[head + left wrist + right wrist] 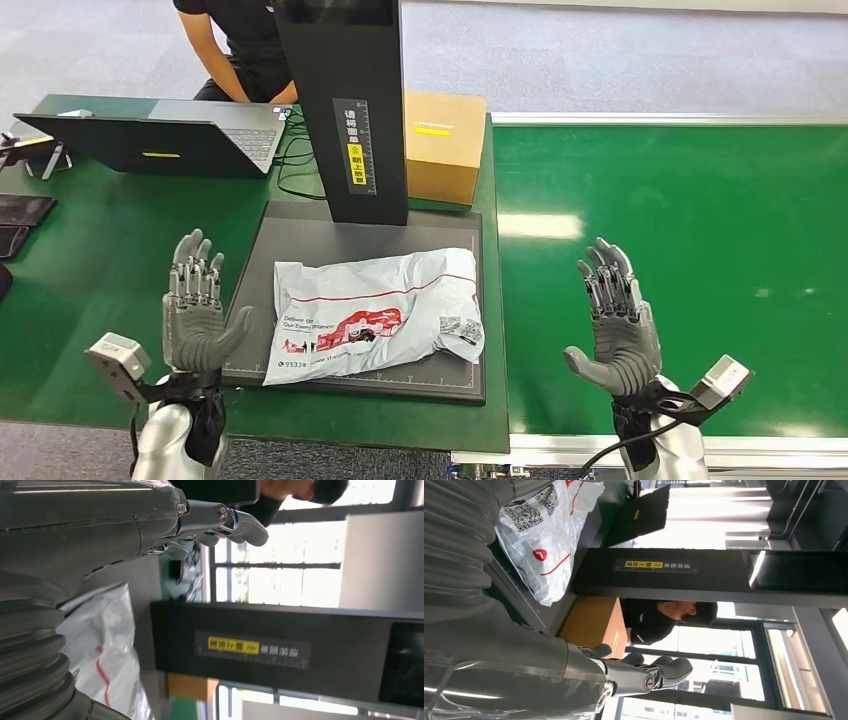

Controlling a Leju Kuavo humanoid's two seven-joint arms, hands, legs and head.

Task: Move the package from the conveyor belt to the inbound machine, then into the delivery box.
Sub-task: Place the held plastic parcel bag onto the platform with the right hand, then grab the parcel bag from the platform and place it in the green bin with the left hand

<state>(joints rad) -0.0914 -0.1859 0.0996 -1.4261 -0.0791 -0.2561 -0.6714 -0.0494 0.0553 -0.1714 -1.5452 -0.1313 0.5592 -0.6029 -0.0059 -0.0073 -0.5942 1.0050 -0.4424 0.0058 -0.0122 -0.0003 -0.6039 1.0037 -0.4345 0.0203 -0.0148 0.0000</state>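
A white plastic mailer package [375, 313] with red print and QR labels lies flat on the dark platform of the inbound machine [300, 225], under its black upright column [345, 105]. My left hand [195, 305] is raised beside the platform's left edge, fingers spread, holding nothing. Over the green conveyor belt [700, 230], my right hand [615, 320] is held up to the right of the package, also spread and empty. The package [107, 645] appears past my left hand [100, 535] in the left wrist view. The right wrist view catches the package [544, 535] beside my right hand [574, 675].
A cardboard box [443, 145] stands behind the machine's column. An open laptop [160, 140] and cables sit at the back left of the green table, with a person [235, 45] seated behind it. Dark items lie at the table's left edge [20, 215].
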